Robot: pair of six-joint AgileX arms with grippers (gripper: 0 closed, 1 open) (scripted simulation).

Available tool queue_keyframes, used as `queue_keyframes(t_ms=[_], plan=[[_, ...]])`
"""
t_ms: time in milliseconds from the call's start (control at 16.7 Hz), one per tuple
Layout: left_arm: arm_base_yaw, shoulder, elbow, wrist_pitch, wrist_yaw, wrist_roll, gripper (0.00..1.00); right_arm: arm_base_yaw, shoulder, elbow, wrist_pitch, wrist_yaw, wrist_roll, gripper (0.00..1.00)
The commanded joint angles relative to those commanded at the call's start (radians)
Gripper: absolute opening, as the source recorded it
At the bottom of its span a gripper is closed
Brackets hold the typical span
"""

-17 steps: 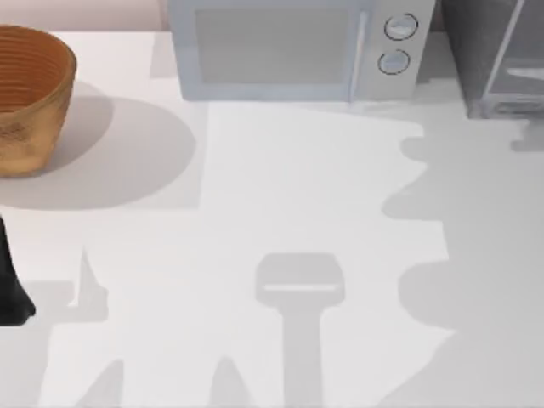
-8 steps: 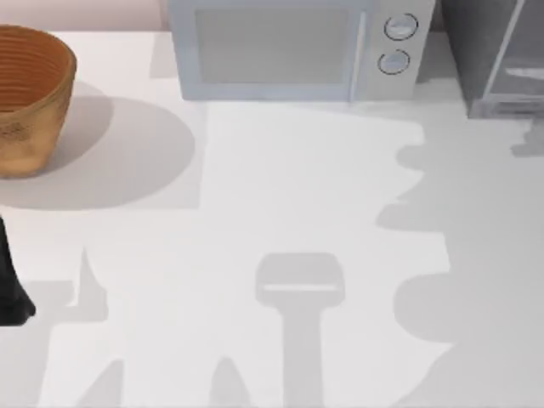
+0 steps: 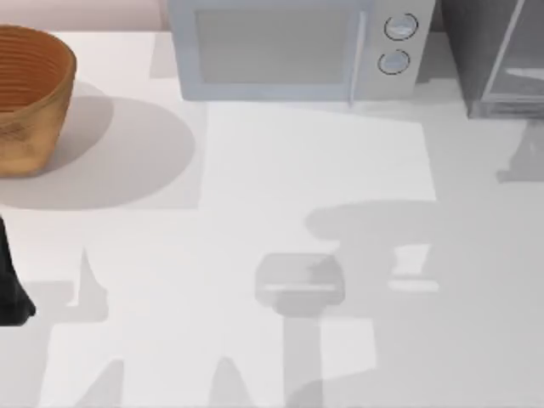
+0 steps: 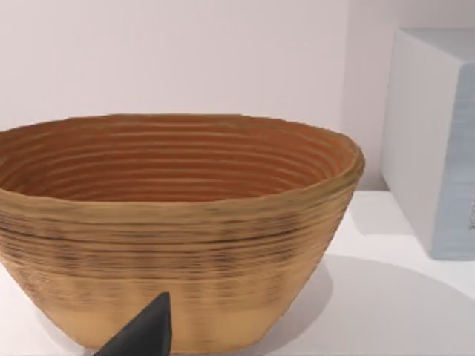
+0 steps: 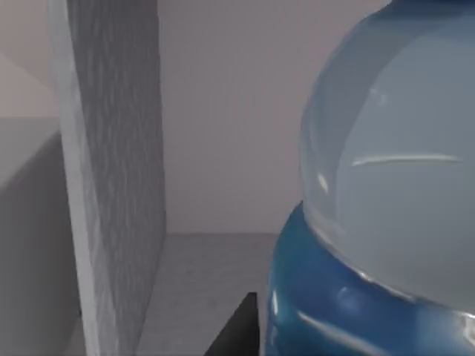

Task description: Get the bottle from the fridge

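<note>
From the top, the fridge (image 3: 501,55) sits at the tabletop's (image 3: 280,170) far right corner beside the microwave (image 3: 293,47), with the basket (image 3: 30,93) far left and the left arm parked at the left edge. The left wrist view looks into that basket, which is empty (its gripper's opening I cannot tell). The right wrist view has the bottle (image 5: 393,170) very close, blue cap (image 5: 349,311) and all, by a grey fridge wall (image 5: 119,170); whether the right gripper actually holds it I cannot tell, so I'd guess the grab is underway or already made.
</note>
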Motion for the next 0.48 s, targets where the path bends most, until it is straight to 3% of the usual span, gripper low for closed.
queue_keyframes(t_ms=[480], plan=[[0.0, 0.0, 0.0, 0.0, 0.0, 0.0, 1.0, 0.097, -0.881, -0.341, -0.504, 0.085, 0.005, 0.0]])
